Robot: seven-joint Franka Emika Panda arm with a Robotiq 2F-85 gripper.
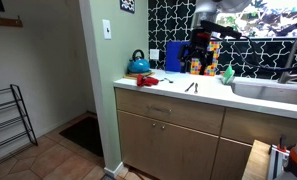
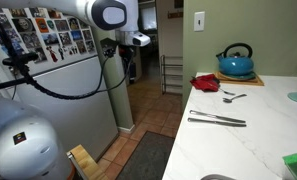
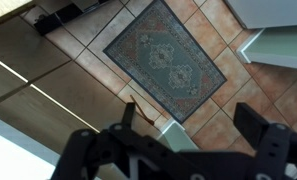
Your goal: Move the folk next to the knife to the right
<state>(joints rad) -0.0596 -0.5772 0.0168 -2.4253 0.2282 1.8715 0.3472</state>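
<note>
In an exterior view you stand back in the room, facing the counter (image 1: 188,98) front. In an exterior view you look closely along that counter (image 2: 258,135) toward the kettle (image 2: 235,62), which both exterior views share. Your wrist view looks down past the gripper (image 3: 183,150) at the floor rug (image 3: 168,60).

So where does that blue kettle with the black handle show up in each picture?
Exterior view: the blue kettle with the black handle stands at the left end of the white countertop.
Exterior view: upper right, at the counter's far end.
Wrist view: not in it; only tiled floor, a patterned rug, cabinet fronts and the white counter edge.
Shared landmark: the white wall switch plate, up and left of the kettle.
</note>
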